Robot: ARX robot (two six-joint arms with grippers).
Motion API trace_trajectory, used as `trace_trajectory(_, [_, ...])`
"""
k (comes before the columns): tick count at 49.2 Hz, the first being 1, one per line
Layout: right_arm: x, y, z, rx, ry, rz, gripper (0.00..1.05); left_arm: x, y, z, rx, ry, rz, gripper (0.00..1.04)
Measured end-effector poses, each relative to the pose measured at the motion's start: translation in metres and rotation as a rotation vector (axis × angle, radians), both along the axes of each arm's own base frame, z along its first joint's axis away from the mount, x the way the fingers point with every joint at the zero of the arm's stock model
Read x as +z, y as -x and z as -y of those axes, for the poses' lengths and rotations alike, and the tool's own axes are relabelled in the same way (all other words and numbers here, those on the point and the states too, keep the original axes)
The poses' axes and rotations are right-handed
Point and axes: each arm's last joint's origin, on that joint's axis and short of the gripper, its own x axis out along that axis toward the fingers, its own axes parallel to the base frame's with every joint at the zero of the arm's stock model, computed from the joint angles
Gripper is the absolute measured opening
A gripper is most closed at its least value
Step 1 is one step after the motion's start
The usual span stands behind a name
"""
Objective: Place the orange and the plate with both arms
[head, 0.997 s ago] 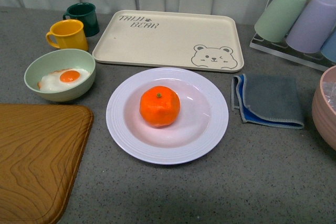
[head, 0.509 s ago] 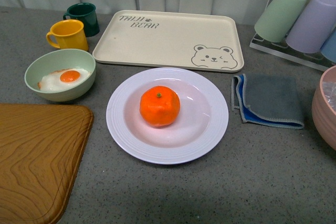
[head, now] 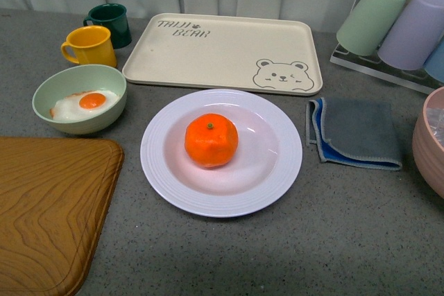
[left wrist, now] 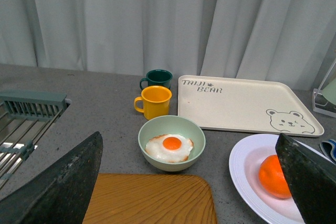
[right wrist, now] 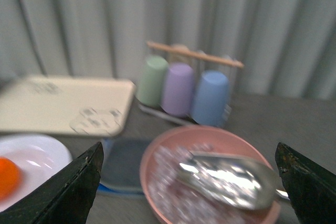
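The orange (head: pixel 211 141) sits in the middle of the white plate (head: pixel 277 175) at the centre of the grey table. Neither gripper shows in the front view. In the left wrist view the orange (left wrist: pixel 274 177) lies on the plate (left wrist: pixel 242 166), partly behind one finger; my left gripper (left wrist: pixel 194 182) is open and empty, high above the wooden board. In the blurred right wrist view the orange (right wrist: pixel 7 177) and plate (right wrist: pixel 37 158) show at the edge; my right gripper (right wrist: pixel 191 184) is open and empty above a pink bowl.
A cream bear tray (head: pixel 222 52) lies behind the plate. A pale green bowl with a fried egg (head: pixel 78 98), a yellow mug (head: pixel 90 45) and a green mug (head: pixel 111 22) stand left. A wooden board (head: pixel 48 206) is front left. A grey cloth (head: pixel 357 133), pink bowl (head: pixel 430 140) and cup rack (head: pixel 395 25) are right.
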Motion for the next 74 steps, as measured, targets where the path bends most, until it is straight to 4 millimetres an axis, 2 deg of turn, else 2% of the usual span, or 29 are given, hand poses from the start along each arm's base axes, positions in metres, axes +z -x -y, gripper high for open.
trace_trajectory(5, [-0.003,-0.009,0.0,-0.053,0.112,-0.117,0.95,0.0,0.0,0.0,0.0,0.0,0.0,0.98])
trace_trajectory(12, [0.003,-0.038,-0.009,0.034,0.121,-0.154,0.95,0.0,0.0,0.0,0.0,0.0,0.0,0.98])
trace_trajectory(16, [0.008,-0.068,-0.02,0.11,0.05,-0.201,0.95,0.0,0.0,0.0,0.0,0.0,0.0,0.98])
trace_trajectory(20, [0.002,-0.094,-0.033,0.192,-0.04,-0.289,0.95,0.0,0.0,0.0,0.0,0.0,0.0,0.98])
trace_trajectory(33, [-0.018,-0.145,-0.055,0.32,-0.383,-0.533,0.95,0.0,0.0,0.0,0.0,0.0,0.0,0.98])
trace_trajectory(44, [-0.054,-0.176,-0.066,0.362,-0.661,-0.807,0.95,0.0,0.0,0.0,0.0,0.0,0.0,0.98])
trace_trajectory(54, [-0.082,-0.198,-0.074,0.33,-0.682,-0.955,0.95,0.0,0.0,0.0,0.0,0.0,0.0,0.98])
trace_trajectory(59, [-0.093,-0.206,-0.08,0.331,-0.689,-0.99,0.95,0.0,0.0,0.0,0.0,0.0,0.0,0.98])
trace_trajectory(74, [-0.108,-0.224,-0.099,0.352,-0.807,-1.03,0.95,0.0,0.0,0.0,0.0,0.0,0.0,0.98])
